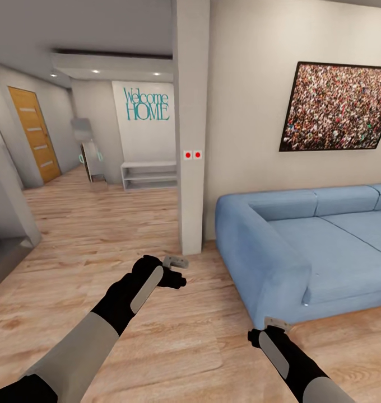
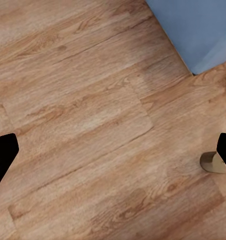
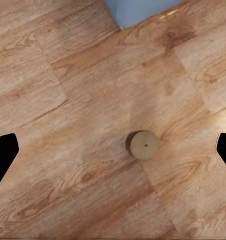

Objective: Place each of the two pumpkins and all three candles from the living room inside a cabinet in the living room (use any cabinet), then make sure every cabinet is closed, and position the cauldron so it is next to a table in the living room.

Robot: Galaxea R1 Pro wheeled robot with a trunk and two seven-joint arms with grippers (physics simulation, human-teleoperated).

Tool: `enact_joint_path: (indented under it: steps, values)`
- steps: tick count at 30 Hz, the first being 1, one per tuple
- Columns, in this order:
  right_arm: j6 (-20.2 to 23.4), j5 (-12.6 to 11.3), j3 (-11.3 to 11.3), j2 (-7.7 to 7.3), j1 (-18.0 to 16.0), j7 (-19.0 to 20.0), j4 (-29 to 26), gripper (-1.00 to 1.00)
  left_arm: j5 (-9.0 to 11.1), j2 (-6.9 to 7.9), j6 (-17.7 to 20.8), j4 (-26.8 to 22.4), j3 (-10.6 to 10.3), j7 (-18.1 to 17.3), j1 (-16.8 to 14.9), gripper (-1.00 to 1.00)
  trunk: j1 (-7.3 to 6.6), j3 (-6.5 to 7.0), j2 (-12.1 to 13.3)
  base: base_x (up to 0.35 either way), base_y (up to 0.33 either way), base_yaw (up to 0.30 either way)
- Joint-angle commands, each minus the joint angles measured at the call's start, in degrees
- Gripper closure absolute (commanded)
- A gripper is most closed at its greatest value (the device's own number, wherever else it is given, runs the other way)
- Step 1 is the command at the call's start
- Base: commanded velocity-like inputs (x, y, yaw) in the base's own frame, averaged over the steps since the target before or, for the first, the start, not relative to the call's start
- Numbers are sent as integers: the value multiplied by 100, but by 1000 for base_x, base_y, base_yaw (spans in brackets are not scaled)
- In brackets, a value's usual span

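Right gripper (image 3: 113,150) spread wide, nothing held, black fingers (image 3: 3,155) at the frame edges; directly below it, between the fingers, a short tan candle (image 3: 142,144) stands upright on the light wood plank floor (image 3: 68,75) (matte cylinder, dot in the flat top). Left gripper (image 2: 113,150) also open and empty over bare planks; a candle (image 2: 212,162) lies by one fingertip. Beyond both, blue fabric sofa (image 1: 302,246), white pillar (image 1: 190,140) with two red dots, framed crowd picture (image 1: 339,106). Far wall reads "Welcome HOME" (image 1: 147,104) in teal, above a white shelf unit (image 1: 148,175).
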Motion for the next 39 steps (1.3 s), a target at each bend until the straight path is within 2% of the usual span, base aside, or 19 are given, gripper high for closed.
enact_joint_path:
  steps: [1,14,23,39]
  values:
    - [16,-48,45,-8,-6,-49,25,-100,60,1,14,-6,-8,59,-5,-100,23,-25,-46,0,0,0]
    - [-4,-44,46,5,-7,-52,203,-100,59,2,13,-38,-10,48,-5,-100,308,-258,-567,0,0,0]
    - [-397,-46,33,6,-8,-53,401,-100,59,2,13,-40,-14,45,-5,-100,506,-420,-928,0,0,0]
    - [-402,-53,42,6,-6,-46,460,-100,59,2,13,-48,-15,51,-5,-100,857,-707,-1570,0,0,0]
